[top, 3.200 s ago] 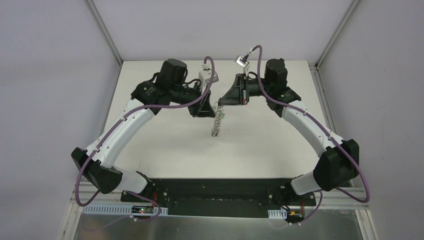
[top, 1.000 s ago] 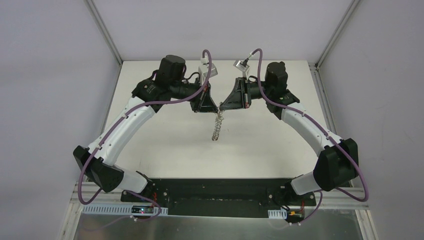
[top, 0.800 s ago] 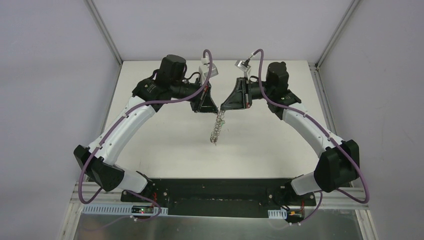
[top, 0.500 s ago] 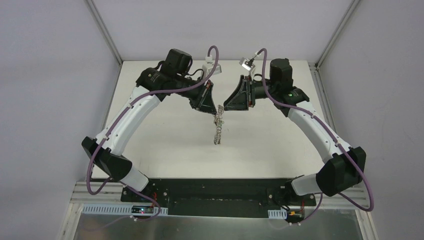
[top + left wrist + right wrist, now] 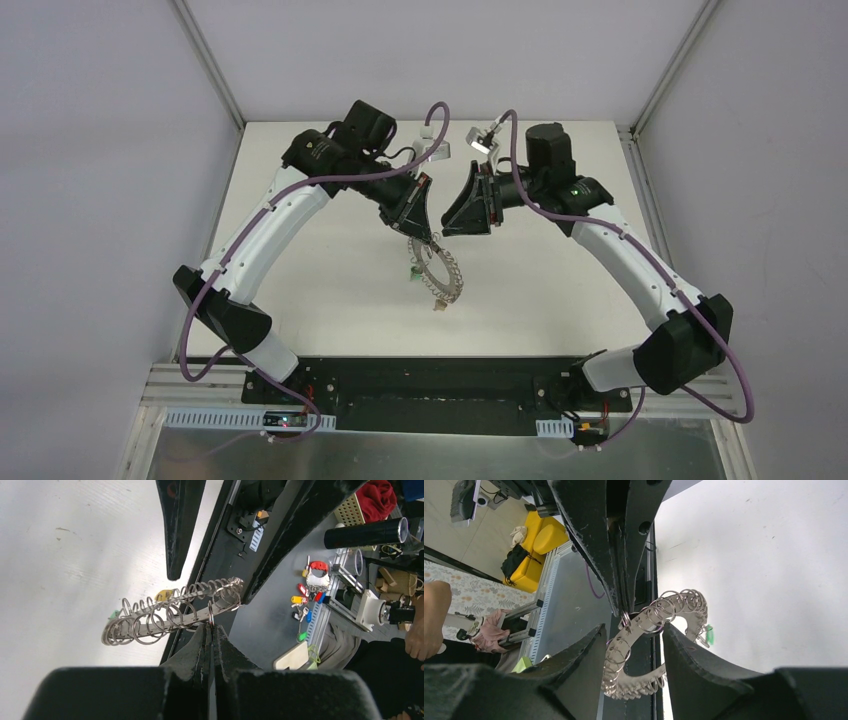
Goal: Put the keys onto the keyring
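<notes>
The keyring (image 5: 452, 275) hangs as an open loop above the white table (image 5: 320, 300), held at its top by my left gripper (image 5: 418, 232). In the left wrist view the left gripper (image 5: 210, 628) is shut on one small wire ring of the keyring (image 5: 165, 617). A green key (image 5: 411, 272) and a yellow-orange key (image 5: 437, 308) dangle from the loop. The same two keys show in the left wrist view, yellow-orange (image 5: 165, 595) and green (image 5: 114, 614). My right gripper (image 5: 634, 628) is open, its fingers (image 5: 591, 647) either side of the keyring (image 5: 691, 611) without gripping it.
A black base rail (image 5: 440, 385) runs along the table's near edge. Metal cage posts (image 5: 215, 70) stand at the back corners. Beyond the table edge, a bench holds coloured key tags (image 5: 305, 592) and a black tube (image 5: 362, 532).
The right gripper has opened and let go of the keyring. The loop, earlier hanging edge-on between both grippers, now swings open from the left gripper alone. Both arms have shifted slightly.
</notes>
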{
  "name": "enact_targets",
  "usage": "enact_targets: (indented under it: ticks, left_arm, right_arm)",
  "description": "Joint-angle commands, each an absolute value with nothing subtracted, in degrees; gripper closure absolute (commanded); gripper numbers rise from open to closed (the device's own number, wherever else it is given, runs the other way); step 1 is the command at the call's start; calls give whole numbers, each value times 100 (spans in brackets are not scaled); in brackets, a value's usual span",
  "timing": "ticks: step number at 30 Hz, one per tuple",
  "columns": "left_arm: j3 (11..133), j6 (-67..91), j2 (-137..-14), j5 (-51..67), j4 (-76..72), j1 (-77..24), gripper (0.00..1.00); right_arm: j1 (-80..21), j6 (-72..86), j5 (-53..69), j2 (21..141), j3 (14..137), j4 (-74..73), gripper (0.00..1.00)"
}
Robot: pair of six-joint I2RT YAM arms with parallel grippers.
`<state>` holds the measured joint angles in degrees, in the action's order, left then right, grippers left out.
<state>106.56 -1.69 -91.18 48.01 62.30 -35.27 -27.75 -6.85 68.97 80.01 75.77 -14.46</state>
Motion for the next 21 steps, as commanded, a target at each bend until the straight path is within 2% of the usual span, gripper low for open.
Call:
enact_targets:
  ticks: [1, 7, 14, 21]
  left_arm:
    - [10829, -20, -9109, 5154, 6170, -3586, 100]
    - [10784, -20, -9123, 5239, 6079, -3591, 100]
    - [10761, -16, -9115, 5191, 6095, -3588, 100]
    - [10758, -36, -9084, 5153, 6094, -3593, 100]
  right_arm:
    - [-2920, -872, 6969, 8076, 7736, -1429, 54]
    - [-3034, -499, 7172, 8128, 7576, -1026, 58]
    - [-3043, -136, 7382, 8148, 7487, -673, 71]
    - [-3046, -148, 7384, 8110, 7370, -657, 74]
